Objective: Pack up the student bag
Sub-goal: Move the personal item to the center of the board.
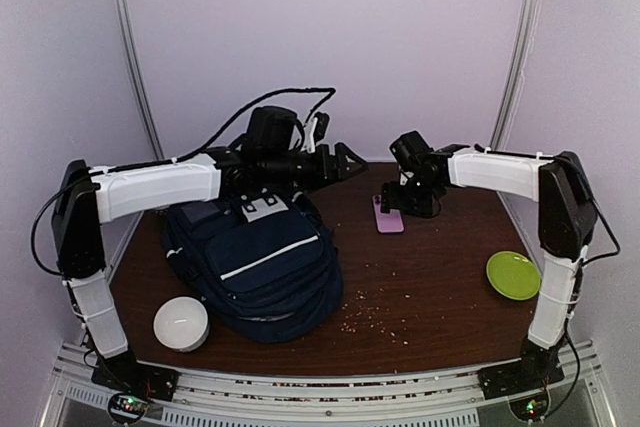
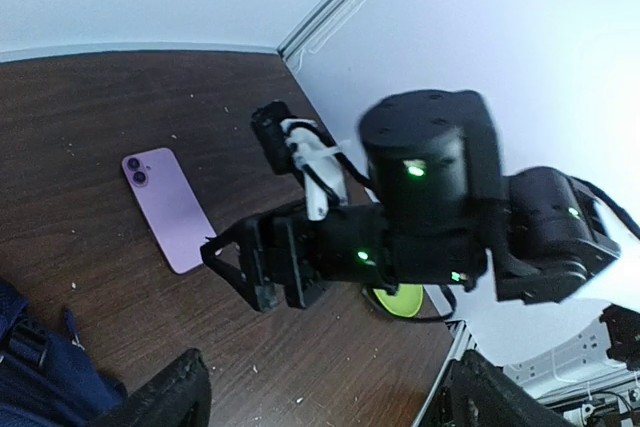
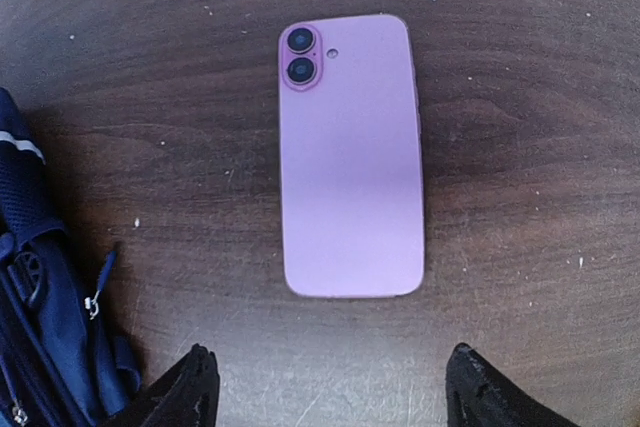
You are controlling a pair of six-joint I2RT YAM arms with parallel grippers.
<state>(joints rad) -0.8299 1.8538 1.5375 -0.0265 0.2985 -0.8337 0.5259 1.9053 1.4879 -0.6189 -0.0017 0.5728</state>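
Top external, left to right: white round bowl (image 1: 181, 324) sits at the near-left of the surface (image 1: 440, 292), touching or just beside the student bag (image 1: 258, 269). The bag lies flat on the left half. Its long axis runs roughly near-to-far, slightly skewed, with the end carrying the white patches pointing at the back wall. Can't tell from here whether the main compartment is unzipped.

Left end effector (image 1: 350, 161) hangs above the bag's far end. Left wrist view shows its fingers spread wide with nothing between them.

Purple phone (image 1: 388, 217) lies back-up just right of the bag, not touching it, long axis also near-to-far. Right end effector (image 3: 335, 392) is poised right over it, fingers spread to either side of the phone's near end, no contact yet. Green plate (image 1: 513, 275) is well apart at the right.

My read is pre-grasp on the phone. Next move calls for a straight descent and a pinch across the phone's short sides. It's thin and flat on the surface, so the fingers could slip off.
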